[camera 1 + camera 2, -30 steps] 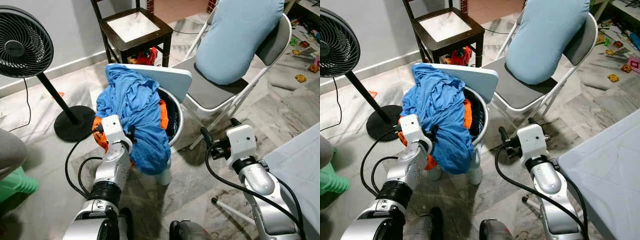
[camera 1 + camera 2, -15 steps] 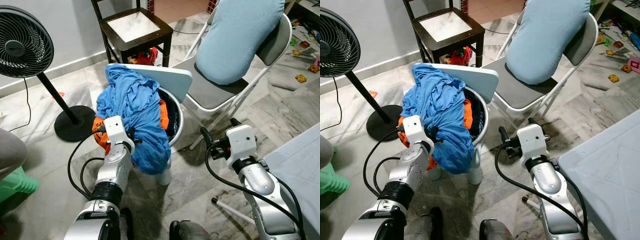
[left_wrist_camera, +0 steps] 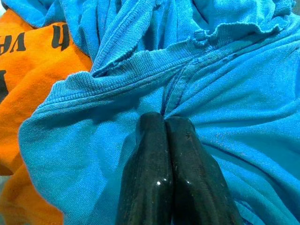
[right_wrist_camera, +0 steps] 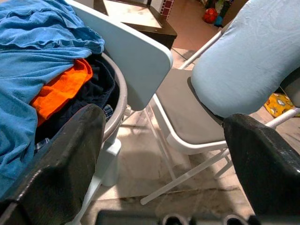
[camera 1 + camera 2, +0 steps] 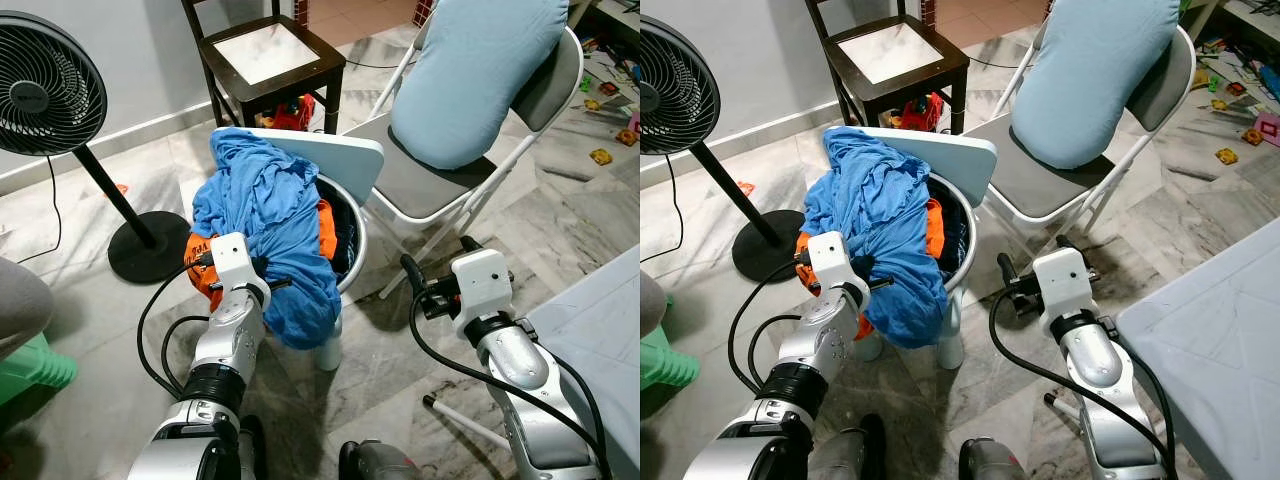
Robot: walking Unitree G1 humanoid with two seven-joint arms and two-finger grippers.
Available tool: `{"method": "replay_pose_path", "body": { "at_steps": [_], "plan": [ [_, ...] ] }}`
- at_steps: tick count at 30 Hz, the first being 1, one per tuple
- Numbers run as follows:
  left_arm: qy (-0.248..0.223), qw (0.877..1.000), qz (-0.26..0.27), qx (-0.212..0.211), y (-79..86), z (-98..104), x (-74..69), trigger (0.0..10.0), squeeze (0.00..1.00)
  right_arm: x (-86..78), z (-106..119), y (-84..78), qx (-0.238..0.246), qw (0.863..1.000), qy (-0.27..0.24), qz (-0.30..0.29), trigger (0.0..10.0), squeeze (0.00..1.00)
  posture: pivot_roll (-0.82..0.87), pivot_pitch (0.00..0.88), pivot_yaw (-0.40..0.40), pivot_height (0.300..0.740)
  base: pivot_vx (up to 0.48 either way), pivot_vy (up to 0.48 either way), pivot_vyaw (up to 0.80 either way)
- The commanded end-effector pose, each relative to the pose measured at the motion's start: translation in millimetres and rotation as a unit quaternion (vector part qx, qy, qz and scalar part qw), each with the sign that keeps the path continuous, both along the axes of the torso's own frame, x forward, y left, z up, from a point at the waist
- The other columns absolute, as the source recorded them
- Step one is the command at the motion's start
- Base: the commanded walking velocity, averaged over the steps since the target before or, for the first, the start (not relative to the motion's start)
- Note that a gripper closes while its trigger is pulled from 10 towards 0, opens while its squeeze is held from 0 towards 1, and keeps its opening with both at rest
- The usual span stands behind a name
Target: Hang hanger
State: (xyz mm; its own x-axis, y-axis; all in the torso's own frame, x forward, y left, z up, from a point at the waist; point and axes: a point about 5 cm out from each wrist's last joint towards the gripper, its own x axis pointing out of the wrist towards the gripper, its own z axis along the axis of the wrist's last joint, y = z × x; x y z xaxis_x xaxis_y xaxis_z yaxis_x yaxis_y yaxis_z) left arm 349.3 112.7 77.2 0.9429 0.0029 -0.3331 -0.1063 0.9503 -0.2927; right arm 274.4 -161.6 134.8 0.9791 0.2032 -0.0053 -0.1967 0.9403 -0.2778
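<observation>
A blue garment (image 5: 270,210) lies draped over a round laundry basket (image 5: 354,248) that rests on a small white chair (image 5: 335,155). An orange garment (image 3: 42,70) sits under it. My left gripper (image 5: 272,282) is at the garment's lower front, shut, with a fold of the blue cloth (image 3: 225,93) pinched at its tips (image 3: 164,119). Creases in the cloth run toward the fingertips. My right gripper (image 5: 437,262) hangs open to the right of the basket, its fingers (image 4: 61,159) wide apart and holding nothing. I can make out no hanger.
A grey folding chair (image 5: 420,185) with a light-blue cushion (image 5: 480,70) stands behind the basket on the right. A dark wooden stool (image 5: 268,55) is behind it, a standing fan (image 5: 45,85) at the left. A grey table (image 5: 600,320) edges in at the right.
My left gripper has pushed a little to the right into the blue cloth, and its fingers have now closed on it. The right arm has not moved.
</observation>
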Motion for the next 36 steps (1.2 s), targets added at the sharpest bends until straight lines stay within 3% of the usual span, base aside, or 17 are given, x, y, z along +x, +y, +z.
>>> {"method": "replay_pose_path", "body": {
  "at_steps": [1,7,12,21,25,26,27,28,29,31,33,36],
  "plan": [
    [0.008,1.0,0.001,0.008,-0.2,-5,-3.1,0.0,0.0,-0.3,-2,-0.3,-0.002,1.0,0.002,0.0,10.0,0.0,-0.17,0.231,-0.042,0.74,0.0,0.0,0.0],
    [-0.029,0.998,-0.019,0.044,-5.3,5,-0.8,0.0,0.0,-0.2,-1,-0.9,-0.003,1.0,0.001,-0.001,10.0,0.0,-0.17,0.231,-0.042,0.74,0.0,0.0,0.0],
    [-0.066,0.987,-0.096,0.11,-22.7,9,-4.1,0.0,0.0,0.6,-1,-0.1,-0.003,1.0,0.0,-0.001,10.0,0.0,-0.17,0.225,-0.04,0.74,0.0,0.0,0.0],
    [-0.069,0.974,-0.175,0.129,-43.7,4,-14.5,0.0,0.0,0.5,-2,0.0,-0.003,1.0,0.0,0.0,10.0,0.0,-0.16,0.228,-0.04,0.74,0.0,0.0,0.0],
    [-0.072,0.96,-0.23,0.145,-56.6,0,-24.4,0.0,0.0,0.3,-2,0.7,-0.003,1.0,0.001,0.001,10.0,0.0,-0.16,0.228,-0.04,0.74,0.0,0.0,0.0],
    [-0.073,0.953,-0.248,0.158,-59.2,-1,-27.4,7.5,0.0,0.2,-2,1.2,-0.003,1.0,0.001,0.002,10.0,0.0,-0.16,0.229,-0.041,0.74,0.0,0.0,0.0],
    [-0.081,0.945,-0.261,0.181,-58.6,-2,-29.5,10.0,0.0,0.2,-2,1.4,-0.003,1.0,0.001,0.002,10.0,0.0,-0.16,0.229,-0.041,0.74,0.0,0.0,0.0],
    [-0.087,0.941,-0.267,0.19,-57.8,-1,-30.3,10.0,0.0,0.2,-3,1.3,-0.003,1.0,0.001,0.002,10.0,0.0,-0.16,0.229,-0.041,0.74,0.0,0.0,0.0],
    [-0.088,0.944,-0.263,0.179,-56.6,0,-31.3,10.0,1.0,0.1,-3,1.2,-0.003,1.0,0.001,0.002,10.0,0.0,-0.16,0.23,-0.042,0.74,0.0,0.0,0.0],
    [-0.089,0.949,-0.256,0.165,-55.1,1,-32.5,10.0,1.0,-0.1,-3,1.1,-0.003,1.0,0.002,0.002,10.0,0.0,-0.16,0.23,-0.042,0.74,0.0,0.0,0.0],
    [-0.091,0.951,-0.23,0.186,-47.8,3,-32.1,10.0,1.0,0.0,-4,1.1,-0.003,1.0,0.003,0.002,10.0,0.0,-0.15,0.229,-0.041,0.74,0.0,0.0,0.0],
    [-0.106,0.953,-0.22,0.179,-43.7,8,-35.5,10.0,1.0,0.6,-4,2.2,-0.002,1.0,0.003,0.003,10.0,0.0,-0.15,0.23,-0.04,0.74,0.0,0.0,0.0]
  ]
}}
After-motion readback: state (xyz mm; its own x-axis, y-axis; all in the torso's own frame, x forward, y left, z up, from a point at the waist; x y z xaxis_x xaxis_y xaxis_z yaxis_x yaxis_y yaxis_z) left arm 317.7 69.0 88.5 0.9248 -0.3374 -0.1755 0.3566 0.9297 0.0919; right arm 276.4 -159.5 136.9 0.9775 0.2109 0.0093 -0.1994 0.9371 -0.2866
